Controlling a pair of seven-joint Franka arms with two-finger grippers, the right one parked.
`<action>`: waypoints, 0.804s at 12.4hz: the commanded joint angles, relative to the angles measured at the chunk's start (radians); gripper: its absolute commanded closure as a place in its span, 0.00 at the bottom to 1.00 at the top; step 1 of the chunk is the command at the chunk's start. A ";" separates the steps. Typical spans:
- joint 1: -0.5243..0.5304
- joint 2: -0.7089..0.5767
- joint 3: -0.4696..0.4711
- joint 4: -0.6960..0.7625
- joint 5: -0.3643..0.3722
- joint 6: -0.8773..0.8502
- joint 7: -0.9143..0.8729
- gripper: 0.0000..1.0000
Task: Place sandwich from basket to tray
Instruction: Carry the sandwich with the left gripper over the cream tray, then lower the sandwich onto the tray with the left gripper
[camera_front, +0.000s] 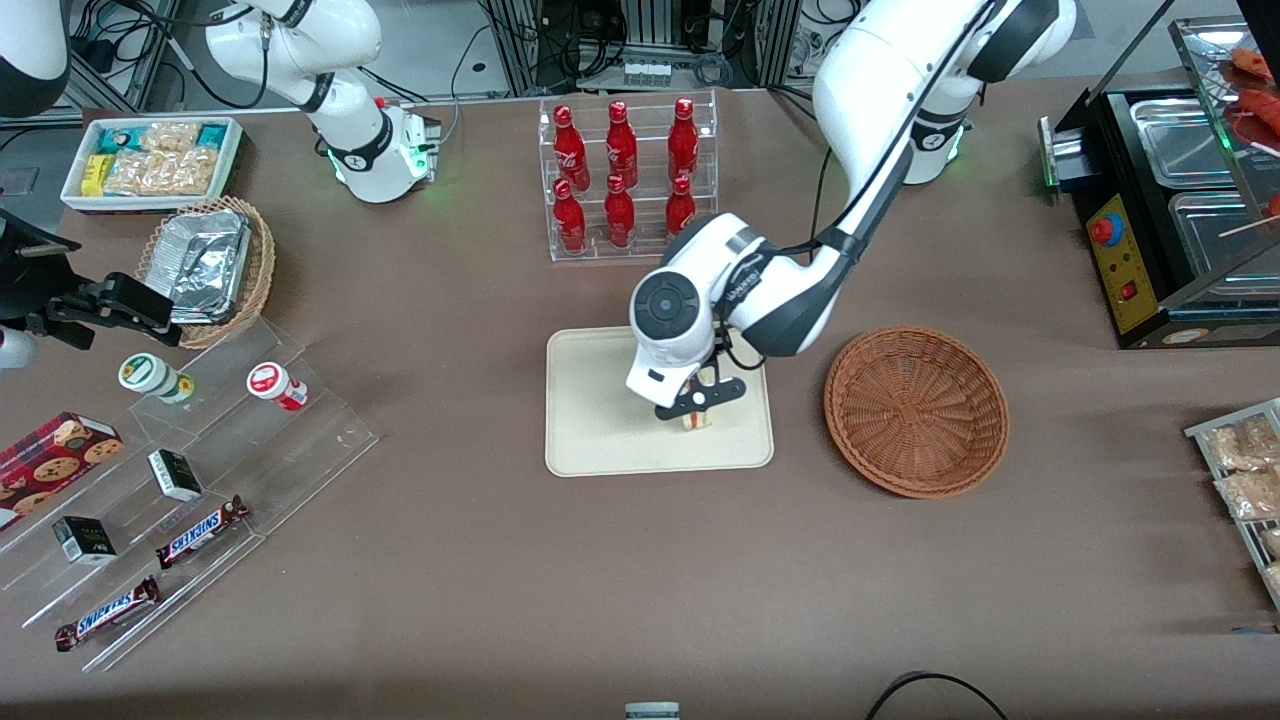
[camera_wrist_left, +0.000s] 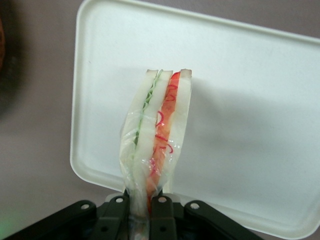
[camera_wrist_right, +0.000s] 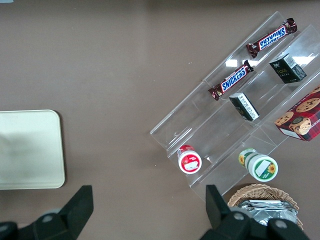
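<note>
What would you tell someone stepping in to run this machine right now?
Gripper: shut on the sandwich, holding it over the tray.
Sandwich: wrapped in clear film, pinched at one end between the fingers; whether it touches the tray yet is unclear.
Basket: empty, beside the tray toward the working arm's end of the table.
Done: sandwich lifted out of the basket and carried to the tray.
Left: set it down on the tray, open the fingers, pull the arm away.

sandwich (camera_front: 697, 419) mostly hidden under gripper (camera_front: 700, 400), tray (camera_wrist_left: 280, 100) corner cut off
</note>
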 joint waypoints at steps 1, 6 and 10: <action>-0.043 0.038 0.013 0.063 0.011 -0.039 -0.064 0.94; -0.105 0.141 0.017 0.187 0.028 -0.037 -0.127 0.94; -0.103 0.167 0.020 0.219 0.083 0.000 -0.147 0.94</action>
